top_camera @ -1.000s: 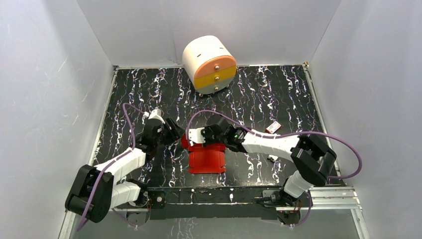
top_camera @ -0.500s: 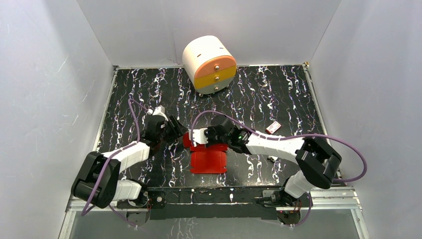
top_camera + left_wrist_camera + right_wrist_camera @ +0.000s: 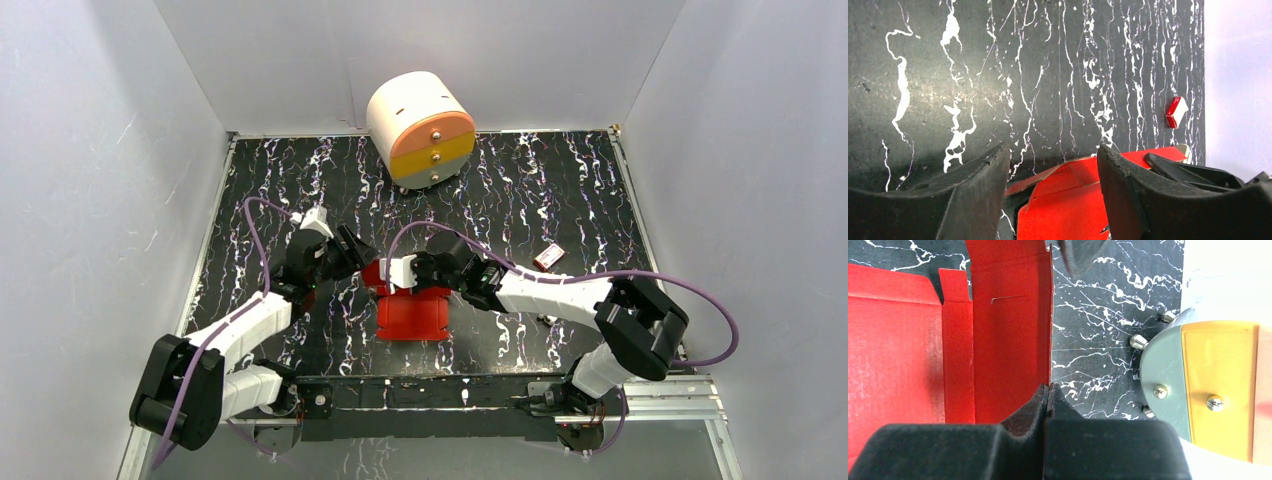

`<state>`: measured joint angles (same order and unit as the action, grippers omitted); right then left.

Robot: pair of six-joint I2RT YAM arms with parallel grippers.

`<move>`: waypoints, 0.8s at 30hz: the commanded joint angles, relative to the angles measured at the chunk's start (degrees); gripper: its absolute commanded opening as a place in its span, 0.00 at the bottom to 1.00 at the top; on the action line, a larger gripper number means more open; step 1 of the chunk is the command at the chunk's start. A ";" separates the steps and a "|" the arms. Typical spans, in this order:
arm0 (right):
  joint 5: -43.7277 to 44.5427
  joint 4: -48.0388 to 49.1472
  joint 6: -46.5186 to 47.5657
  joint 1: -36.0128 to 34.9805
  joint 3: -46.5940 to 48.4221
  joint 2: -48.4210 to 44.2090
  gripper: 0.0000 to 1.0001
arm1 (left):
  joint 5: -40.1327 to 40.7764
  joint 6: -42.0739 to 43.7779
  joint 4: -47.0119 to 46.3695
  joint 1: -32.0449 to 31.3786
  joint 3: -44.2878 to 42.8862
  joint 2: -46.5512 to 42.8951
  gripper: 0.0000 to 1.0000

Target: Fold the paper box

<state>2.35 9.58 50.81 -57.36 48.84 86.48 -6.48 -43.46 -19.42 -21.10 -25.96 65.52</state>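
The paper box (image 3: 412,314) is a bright red flapped sheet lying on the black marbled table in front of the arms. My right gripper (image 3: 398,272) is shut on the edge of its far panel; in the right wrist view the raised red panel (image 3: 1010,335) runs edge-on into the closed fingertips (image 3: 1048,389). My left gripper (image 3: 352,250) is open at the box's far left corner. In the left wrist view its gripper (image 3: 1053,152) stands over a bent red corner flap (image 3: 1068,200) without touching it.
A round white, orange and yellow drawer unit (image 3: 421,128) stands at the back centre; it also shows in the right wrist view (image 3: 1218,385). A tiny red-and-white packet (image 3: 549,256) lies to the right, also in the left wrist view (image 3: 1175,111). White walls enclose the table.
My left gripper has moved a little farther forward and right toward the box's corner. The box's near edge has shifted slightly away from the arm bases with my right gripper.
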 commanded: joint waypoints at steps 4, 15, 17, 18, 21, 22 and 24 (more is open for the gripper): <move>-0.42 5.36 0.70 0.36 -0.24 -0.75 0.01 | 0.95 1.47 7.04 -0.03 -0.78 -4.15 0.58; -1.39 8.42 0.11 0.41 -2.05 -1.22 0.01 | 1.52 1.18 14.85 -2.91 -6.72 -4.05 0.43; -1.96 8.67 -0.12 0.46 -2.17 -1.07 0.01 | 1.87 1.36 15.17 -3.26 -7.35 -3.39 0.40; -1.99 8.74 -0.23 0.43 -2.17 -0.86 0.01 | 2.09 1.48 15.20 -3.44 -7.61 -3.13 0.38; -2.00 9.12 -0.30 0.39 -2.04 -0.38 0.01 | 2.40 2.42 15.62 -3.92 -8.82 -1.54 0.29; -2.00 9.13 -0.34 0.40 -1.96 -0.27 0.01 | 2.30 2.60 15.71 -4.13 -9.23 -0.93 0.27; -2.00 9.05 -0.36 0.41 -1.91 -0.17 0.01 | 2.17 2.81 15.64 -4.68 -9.73 0.27 0.25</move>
<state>1.58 14.15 50.98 -56.95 46.30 86.54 -4.38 -41.95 -4.29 -24.64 -32.58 64.45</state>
